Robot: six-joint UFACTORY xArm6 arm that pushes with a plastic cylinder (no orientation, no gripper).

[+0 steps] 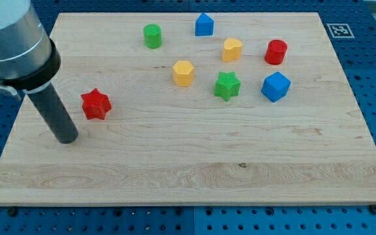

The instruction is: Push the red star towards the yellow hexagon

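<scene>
Camera view: red star (96,104) right of my tip (67,139).

pale wooden board (194,170), blue perforated surface (371,59) around it, even light

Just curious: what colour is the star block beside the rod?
Red: the red star, seen in the camera view.

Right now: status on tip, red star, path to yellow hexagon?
My tip down-left of red star, small gap. Yellow hexagon up-right of star. Nothing between them.
</scene>
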